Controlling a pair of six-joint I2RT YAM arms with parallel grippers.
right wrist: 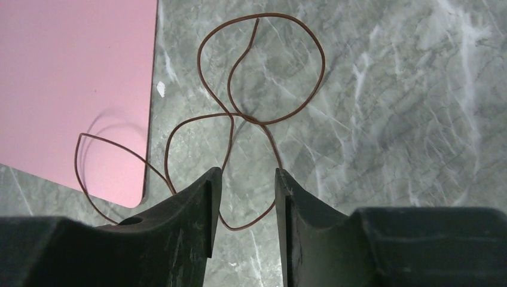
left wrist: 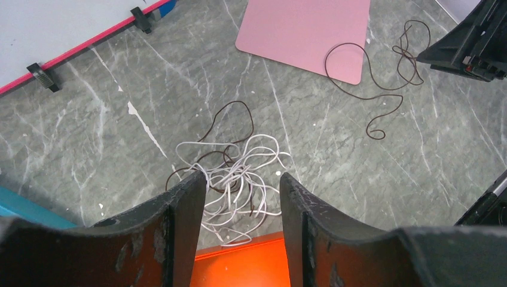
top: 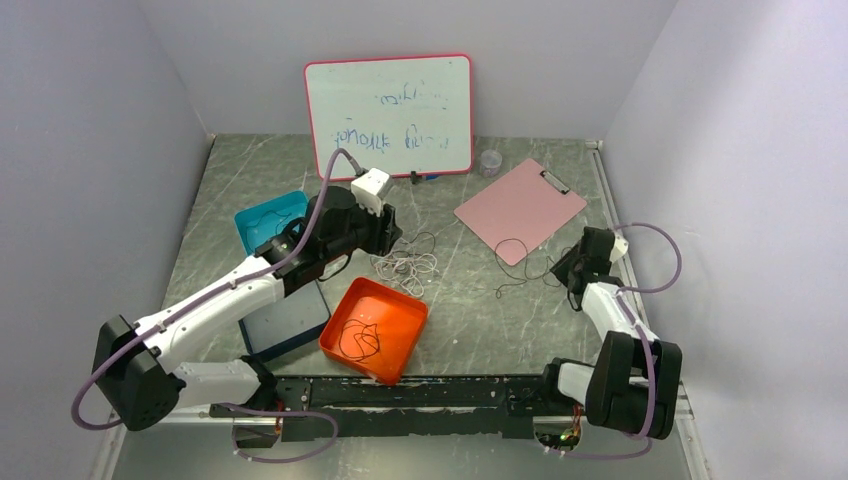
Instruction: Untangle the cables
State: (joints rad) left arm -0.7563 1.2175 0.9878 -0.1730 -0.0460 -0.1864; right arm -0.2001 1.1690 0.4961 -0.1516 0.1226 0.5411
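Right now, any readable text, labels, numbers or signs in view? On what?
Whiteboard: two lines of blue handwriting, too small and blurred to read; no word can be quoted.
Pink clipboard: no writing visible.
Orange tray and blue tray: no labels visible.
Nothing else in any view carries legible text.

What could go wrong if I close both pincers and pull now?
1. The left pincer hangs open over the white cable, with a dark strand threaded through it; a grab may catch both and tighten the tangle.
2. The brown cable under the open right pincer crosses itself; pulling could cinch that into a knot.
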